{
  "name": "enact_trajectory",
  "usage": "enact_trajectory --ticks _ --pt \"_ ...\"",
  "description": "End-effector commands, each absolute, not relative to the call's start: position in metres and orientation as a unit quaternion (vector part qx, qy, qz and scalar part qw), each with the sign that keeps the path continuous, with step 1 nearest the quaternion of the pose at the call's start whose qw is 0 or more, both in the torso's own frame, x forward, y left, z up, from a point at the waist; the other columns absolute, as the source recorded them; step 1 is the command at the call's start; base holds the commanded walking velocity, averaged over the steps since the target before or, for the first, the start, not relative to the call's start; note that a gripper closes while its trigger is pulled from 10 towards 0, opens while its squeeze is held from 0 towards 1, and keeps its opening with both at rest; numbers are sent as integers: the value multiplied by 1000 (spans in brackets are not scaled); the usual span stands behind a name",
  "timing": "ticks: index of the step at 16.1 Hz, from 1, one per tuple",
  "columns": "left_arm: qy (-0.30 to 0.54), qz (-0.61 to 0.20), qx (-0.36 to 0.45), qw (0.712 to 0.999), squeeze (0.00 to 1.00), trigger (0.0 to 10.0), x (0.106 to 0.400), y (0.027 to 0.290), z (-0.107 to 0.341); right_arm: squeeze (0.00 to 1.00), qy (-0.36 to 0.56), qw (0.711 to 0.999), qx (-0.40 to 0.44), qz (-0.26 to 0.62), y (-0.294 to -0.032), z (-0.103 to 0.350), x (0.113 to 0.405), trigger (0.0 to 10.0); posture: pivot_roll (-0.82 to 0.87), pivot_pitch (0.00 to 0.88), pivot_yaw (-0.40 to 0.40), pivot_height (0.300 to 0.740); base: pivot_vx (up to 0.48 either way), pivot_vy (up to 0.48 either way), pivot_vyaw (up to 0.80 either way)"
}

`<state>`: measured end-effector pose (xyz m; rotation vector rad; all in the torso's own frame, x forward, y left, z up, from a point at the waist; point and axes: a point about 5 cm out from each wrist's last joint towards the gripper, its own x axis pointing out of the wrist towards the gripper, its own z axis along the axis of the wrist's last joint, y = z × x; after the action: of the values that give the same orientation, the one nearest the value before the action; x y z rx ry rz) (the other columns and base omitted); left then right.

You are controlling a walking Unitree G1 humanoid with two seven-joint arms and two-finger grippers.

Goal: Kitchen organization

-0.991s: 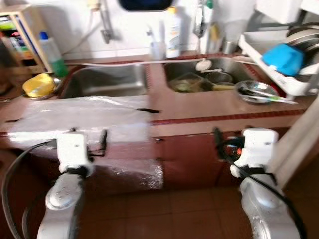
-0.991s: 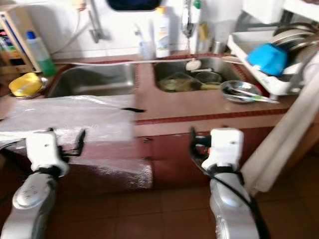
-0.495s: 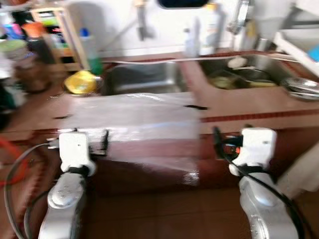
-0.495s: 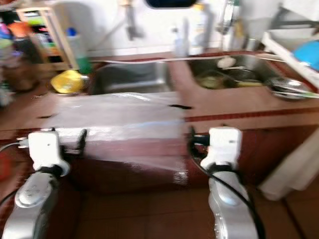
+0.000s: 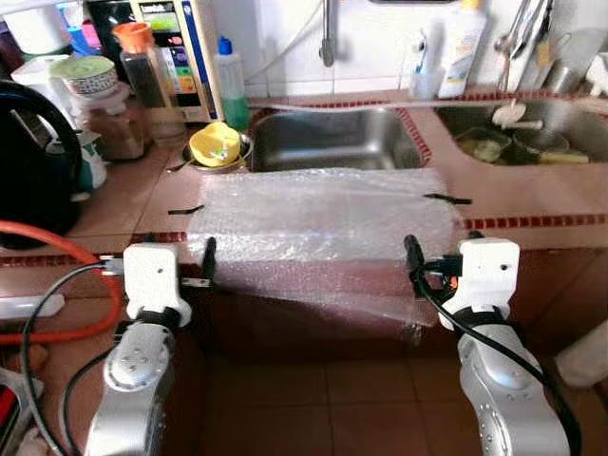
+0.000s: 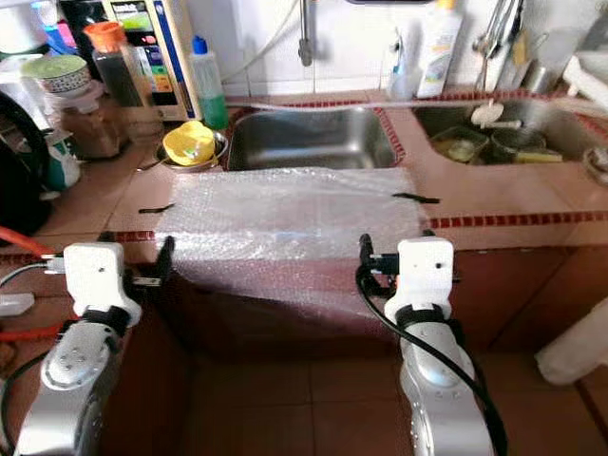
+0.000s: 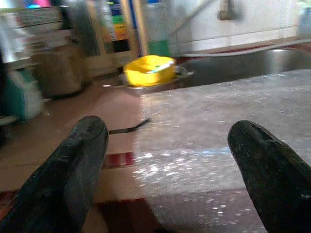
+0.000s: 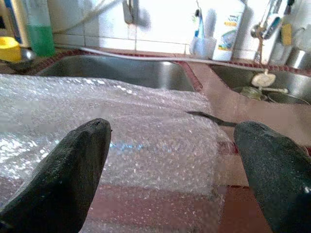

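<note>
Black fingers of the left claw (image 7: 167, 179) and right claw (image 8: 180, 174) gape wide, holding nothing. Just ahead, between both, bubble wrap (image 5: 318, 214) lies crosswise on the desk (image 5: 518, 199), its near edge drooping over the front; behind it, 1 sink (image 5: 332, 142).

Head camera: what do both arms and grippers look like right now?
Both arms are silver with white boxy wrist housings and looped black cables. The left gripper and right gripper each have two long, rounded black fingers.
</note>
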<state>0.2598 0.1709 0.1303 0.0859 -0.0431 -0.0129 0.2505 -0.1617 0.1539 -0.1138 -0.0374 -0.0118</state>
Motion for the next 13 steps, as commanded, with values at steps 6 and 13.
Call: enact_trajectory --ticks 6,13 --pt "-27 2 24 999 0 10000 264 157 126 0 -28 996 -79 7 -169 162 257 10000 -13 0 2 740 0 0 0" --pt "-50 -8 19 999 0 10000 273 156 135 0 -43 995 -83 16 -160 166 264 10000 -2 0 18 740 0 0 0"
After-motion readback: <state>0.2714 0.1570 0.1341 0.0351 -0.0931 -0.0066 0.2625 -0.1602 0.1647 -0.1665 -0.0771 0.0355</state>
